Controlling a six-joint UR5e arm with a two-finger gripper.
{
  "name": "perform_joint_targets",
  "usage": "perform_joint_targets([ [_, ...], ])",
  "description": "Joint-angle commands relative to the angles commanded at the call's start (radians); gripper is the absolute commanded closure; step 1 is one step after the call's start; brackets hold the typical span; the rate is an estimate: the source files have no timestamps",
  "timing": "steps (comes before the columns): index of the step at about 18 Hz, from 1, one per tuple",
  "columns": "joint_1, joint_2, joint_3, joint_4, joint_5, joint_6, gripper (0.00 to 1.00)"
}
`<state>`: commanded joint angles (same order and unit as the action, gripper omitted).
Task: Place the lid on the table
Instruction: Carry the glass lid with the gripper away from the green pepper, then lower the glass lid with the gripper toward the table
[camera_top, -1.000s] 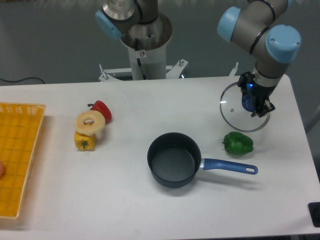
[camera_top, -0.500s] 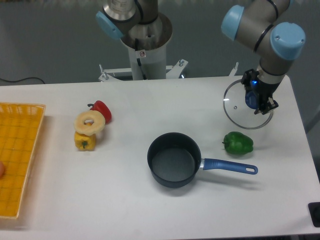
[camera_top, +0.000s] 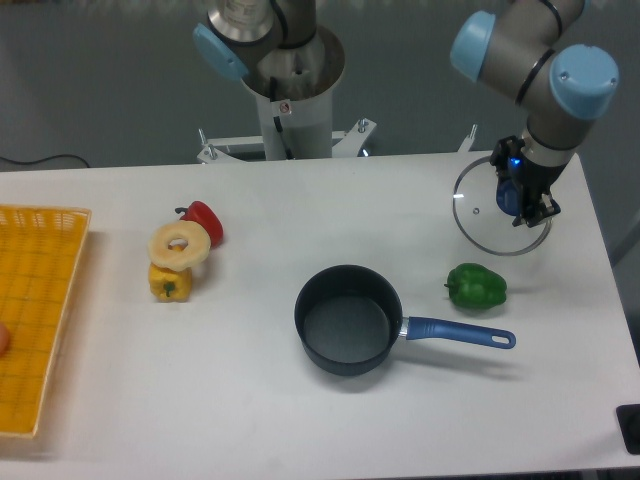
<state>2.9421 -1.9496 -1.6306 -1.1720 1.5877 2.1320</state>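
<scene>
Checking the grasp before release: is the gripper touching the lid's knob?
Touching. The camera view shows the gripper closed around the blue knob at the centre of the lid.

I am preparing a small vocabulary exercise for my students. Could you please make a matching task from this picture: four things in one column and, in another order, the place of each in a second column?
Things:
1. lid
2. green pepper
3. saucepan
4. yellow tray

Places:
A. at the left edge of the table
B. in the middle front, handle pointing right
C. held by the hand at the far right
D. on the table, just in front of the lid

Pairs: 1-C, 2-D, 3-B, 4-A
</scene>
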Motion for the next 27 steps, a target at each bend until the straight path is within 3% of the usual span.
perform_joint_targets([
  [6,0.032,-0.028,-0.023,0.037,-0.002,0.057,0.41],
  [14,0.051,-0.088,-0.031,0.152,-0.003,0.072,0.41],
  [27,0.046,-0.130,-0.020,0.166,-0.002,0.066,0.39],
])
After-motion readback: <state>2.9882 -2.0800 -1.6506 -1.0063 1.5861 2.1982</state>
